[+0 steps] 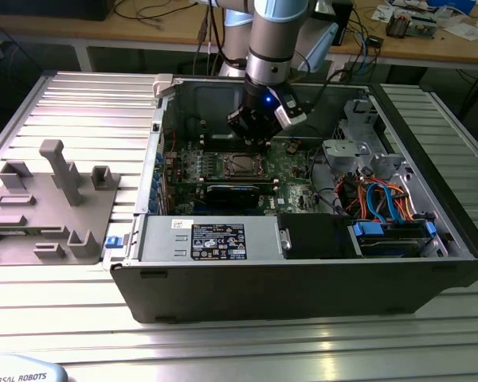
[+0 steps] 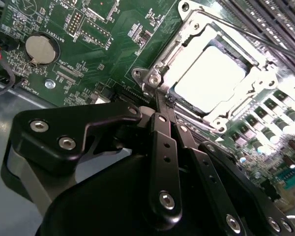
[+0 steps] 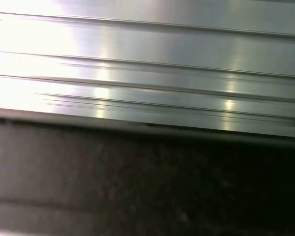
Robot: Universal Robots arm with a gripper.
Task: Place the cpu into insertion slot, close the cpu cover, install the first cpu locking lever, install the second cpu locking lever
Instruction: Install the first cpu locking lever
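In the second wrist view the cpu (image 2: 211, 78), a pale silvery square, lies in the insertion slot (image 1: 240, 165) in the middle of the green motherboard (image 2: 113, 44). The silvery cpu cover (image 2: 174, 49) lies flat around it, its window framing the chip. A thin metal lever rod (image 2: 250, 32) runs along the far side of the socket. My gripper (image 2: 160, 110) is shut with its black fingers (image 2: 163, 142) pressed together. Its tip is at the socket's near corner, and nothing shows between the fingers. In the exterior view the gripper (image 1: 253, 142) hangs just behind the socket.
A coin battery (image 2: 41, 49) sits on the board, and long memory slots (image 2: 280, 14) run beside the socket. The computer case (image 1: 303, 286) walls surround the board, with orange and blue cables (image 1: 382, 195) on the exterior view's right. A grey fixture (image 1: 52, 203) stands on the ribbed table at its left.
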